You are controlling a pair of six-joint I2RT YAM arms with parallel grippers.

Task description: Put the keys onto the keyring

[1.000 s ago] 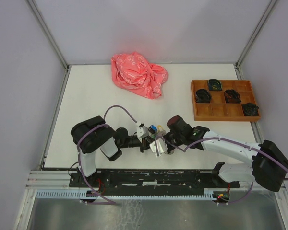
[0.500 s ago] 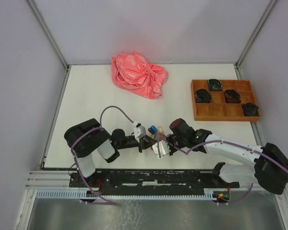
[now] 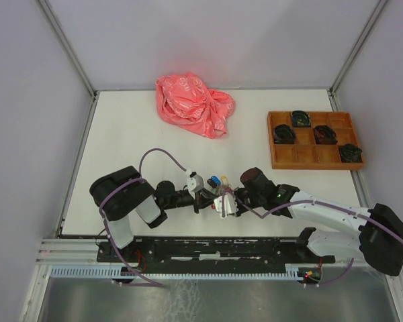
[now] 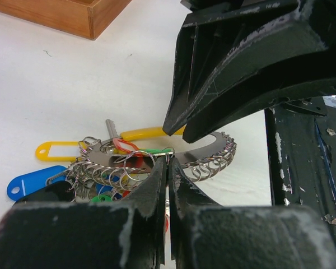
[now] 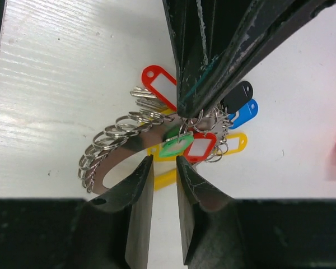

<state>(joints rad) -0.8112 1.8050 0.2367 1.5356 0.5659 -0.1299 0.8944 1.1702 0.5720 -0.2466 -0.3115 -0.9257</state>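
The keyring [image 5: 135, 147] is a flat metal hoop strung with several small wire rings, lying near the table's front edge [image 3: 221, 201]. A green tag [image 5: 176, 147] and a red tag [image 5: 200, 147] hang at its rim. A second red tag [image 5: 159, 84] lies beside silver key blades [image 5: 143, 95]. My left gripper [image 4: 168, 161] is shut on a thin wire ring at the hoop's edge, and the green tag hangs from that ring. My right gripper [image 5: 164, 162] faces it from the opposite side, slightly open, with nothing between its fingers.
Yellow [image 4: 56, 150], blue [image 4: 31, 182] and black [image 5: 237, 95] tags are bunched on the hoop's far side. A wooden compartment tray [image 3: 309, 163] stands at the right. A crumpled pink bag [image 3: 193, 104] lies at the back. The black base rail [image 4: 302, 168] runs close by.
The right gripper has opened and drawn back slightly to the right. The left arm shifted a little to the left at first and still grips the ring.
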